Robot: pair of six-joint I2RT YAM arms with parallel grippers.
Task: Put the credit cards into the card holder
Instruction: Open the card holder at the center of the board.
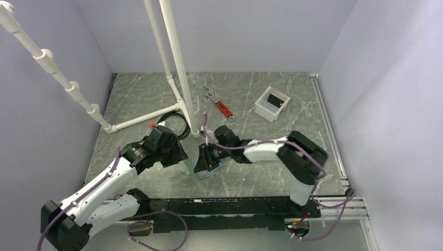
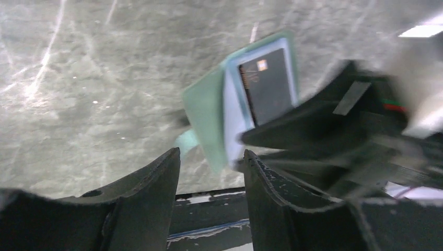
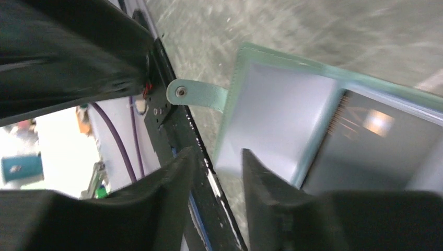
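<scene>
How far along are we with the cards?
Nearly done, it seems: the dark card lies on the open holder's inner face, though whether it sits in a slot is unclear. The right end effector is at the holder's edge; the left end effector is open and empty. Left: confirming it's seated, perhaps closing the holder.

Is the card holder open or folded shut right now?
Open. The card holder is unfolded, its snap strap sticks out unfastened, and a dark card shows face-up inside.
</scene>
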